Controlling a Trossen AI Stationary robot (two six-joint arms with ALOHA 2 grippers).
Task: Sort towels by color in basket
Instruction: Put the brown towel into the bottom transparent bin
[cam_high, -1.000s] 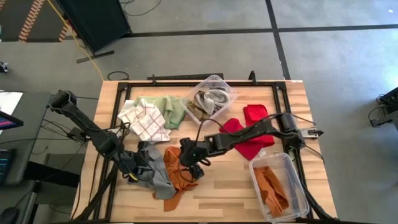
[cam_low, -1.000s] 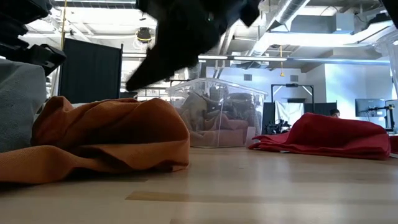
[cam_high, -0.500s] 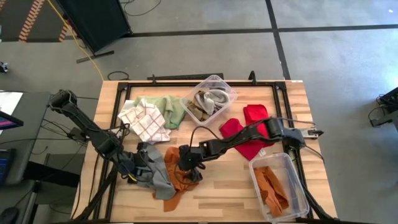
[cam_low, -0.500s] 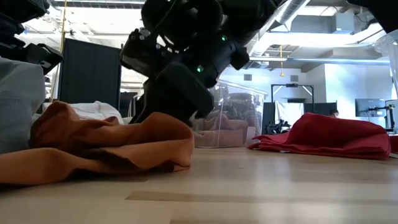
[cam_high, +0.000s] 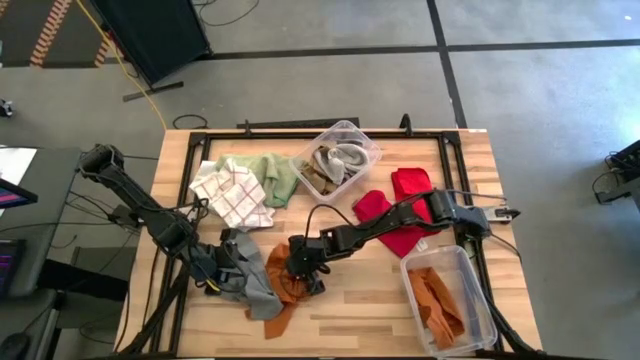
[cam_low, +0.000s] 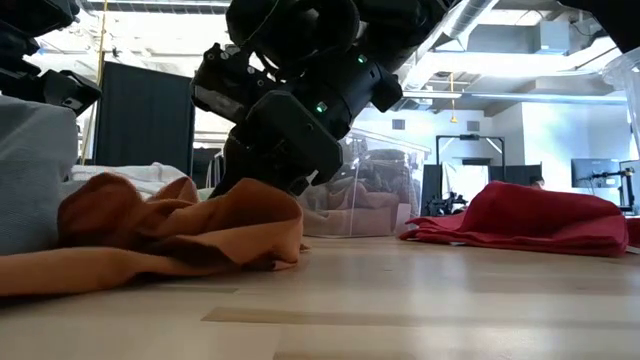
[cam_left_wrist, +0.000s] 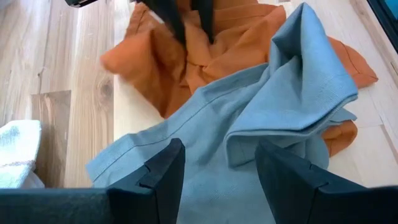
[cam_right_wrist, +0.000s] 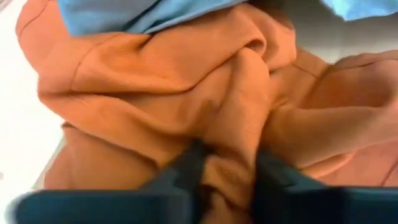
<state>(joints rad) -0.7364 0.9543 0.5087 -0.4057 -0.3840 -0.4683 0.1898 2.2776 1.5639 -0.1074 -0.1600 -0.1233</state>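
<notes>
I see the table (cam_high: 400, 300) strewn with towels: red ones (cam_high: 400, 215) lie near the right-hand bin (cam_high: 478, 300), which already holds rust cloth, well apart from my target. The grey towel (cam_left_wrist: 249, 124) overlaps the rust orange towel (cam_right_wrist: 155, 106) at the table's front left. My right gripper (cam_right_wrist: 227, 171) is down on that orange towel, fingers pinched on a ridge of it. My left gripper (cam_left_wrist: 217, 168) hovers over the grey cloth, jaws parted, holding nothing. My worry: the pinch looks shallow, so the fold may slip, or lifting may drag the overlapping grey towel along.
</notes>
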